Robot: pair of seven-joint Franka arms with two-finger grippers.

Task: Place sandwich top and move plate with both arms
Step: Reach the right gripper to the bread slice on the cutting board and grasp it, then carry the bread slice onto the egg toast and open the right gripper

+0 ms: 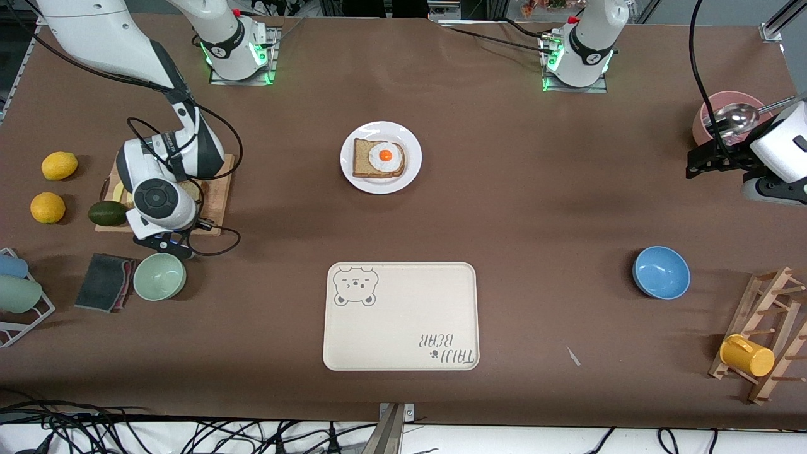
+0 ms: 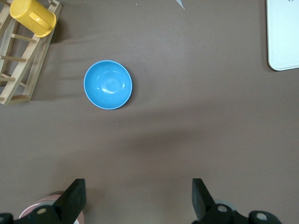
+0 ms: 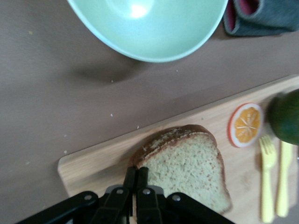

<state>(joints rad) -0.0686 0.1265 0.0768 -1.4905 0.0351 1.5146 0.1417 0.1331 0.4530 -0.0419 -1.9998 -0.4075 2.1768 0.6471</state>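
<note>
The sandwich top (image 3: 191,165), a pale speckled slice with a brown crust, lies on a wooden cutting board (image 3: 93,158) in the right wrist view. The right arm hides it in the front view. My right gripper (image 3: 135,171) is shut, with its fingertips pinching the slice's crust edge. It is low over the board (image 1: 217,189). The white plate (image 1: 378,129) sits mid-table and holds a darker bread slice (image 1: 365,165) topped with a fried egg (image 1: 385,156). My left gripper (image 2: 138,196) is open and empty, over the table beside a pink bowl (image 1: 705,123).
A green bowl (image 1: 159,276), a dark cloth (image 1: 104,281), an avocado (image 1: 107,213) and lemons (image 1: 59,165) surround the board. The bear tray (image 1: 401,315) lies nearer the camera than the plate. A blue bowl (image 1: 661,272) and a rack with a yellow mug (image 1: 747,355) stand at the left arm's end.
</note>
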